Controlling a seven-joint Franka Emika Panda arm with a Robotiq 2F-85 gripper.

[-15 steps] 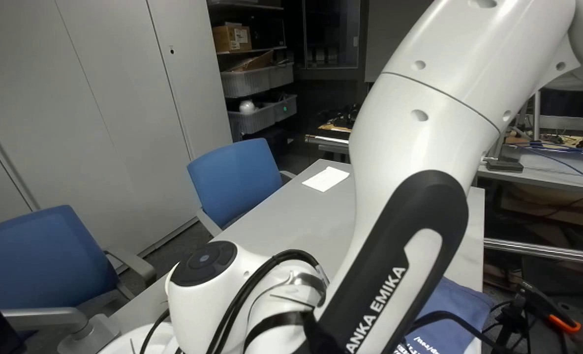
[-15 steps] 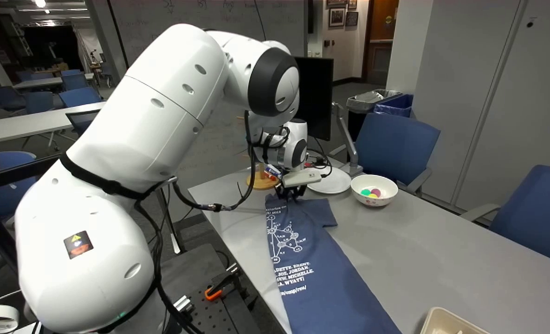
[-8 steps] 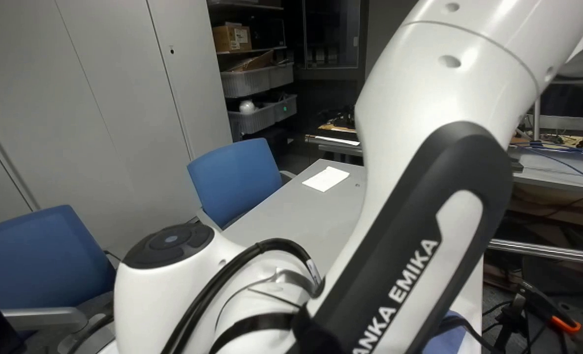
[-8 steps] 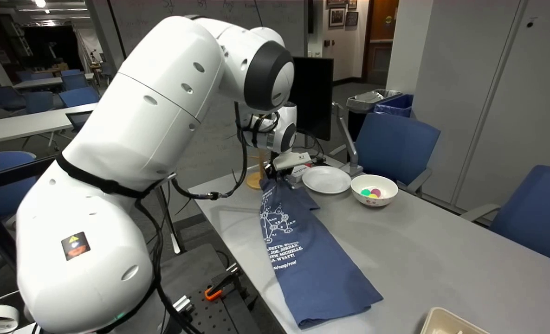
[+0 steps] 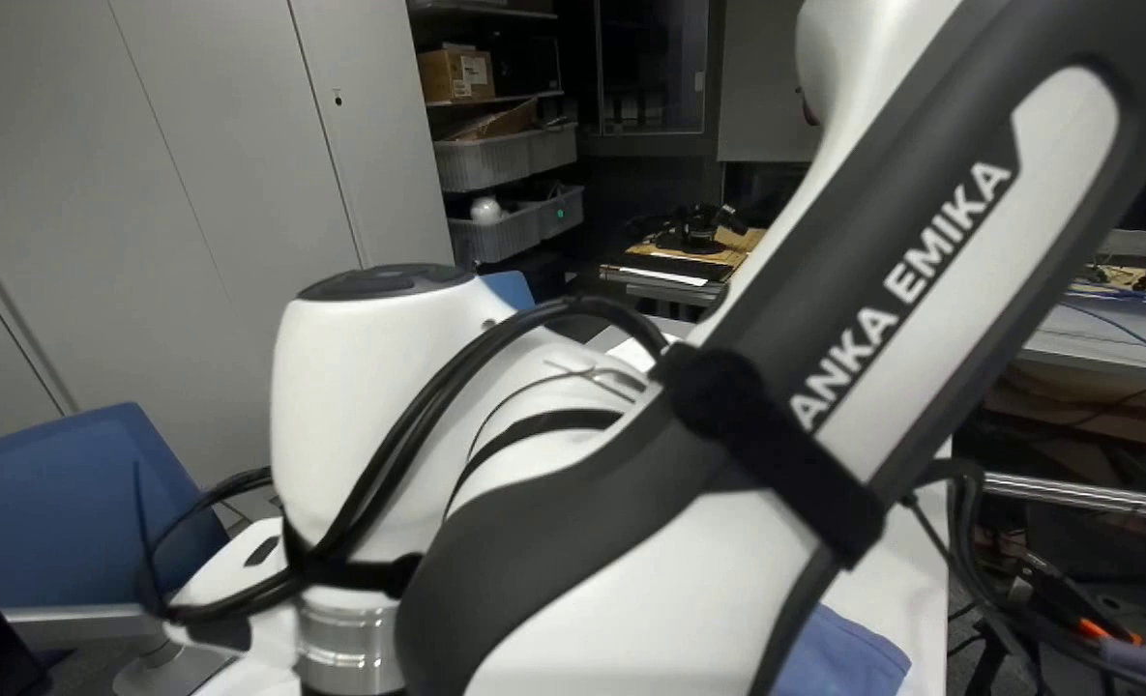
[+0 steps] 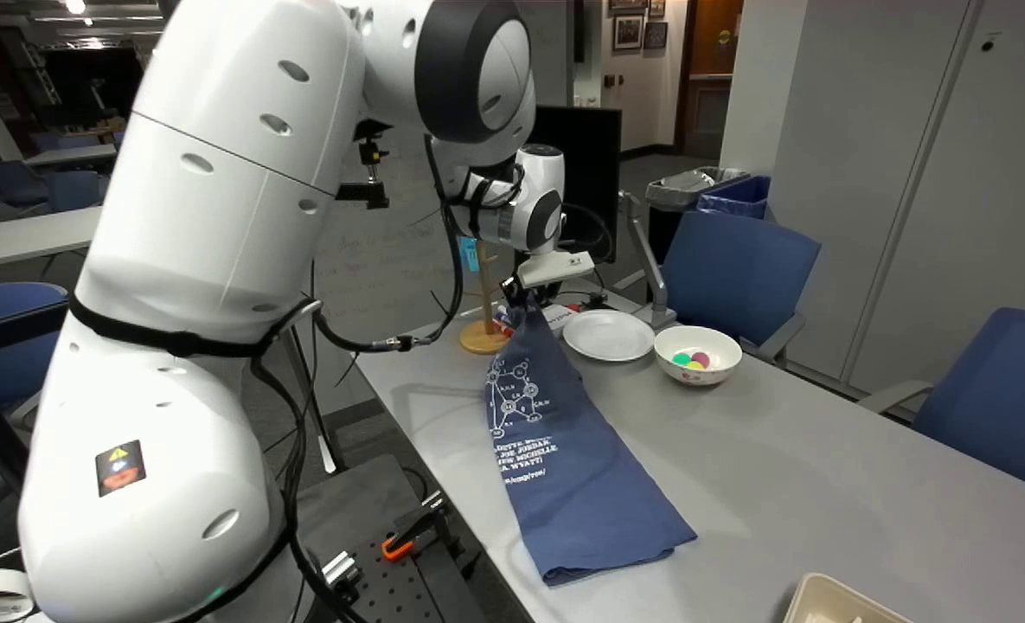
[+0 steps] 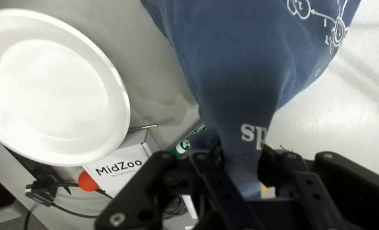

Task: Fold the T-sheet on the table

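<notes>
While your gripper pinches one raised end of the T-sheet, you have its opposite end lying on the table.

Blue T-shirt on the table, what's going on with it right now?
A robot arm is handling the navy T-shirt: its gripper holds one end pinched and raised, while the other end lies on the table. The raised end has not been laid over the rest yet, so this looks like partway through folding. A white plate and a bowl stand nearby.
</notes>
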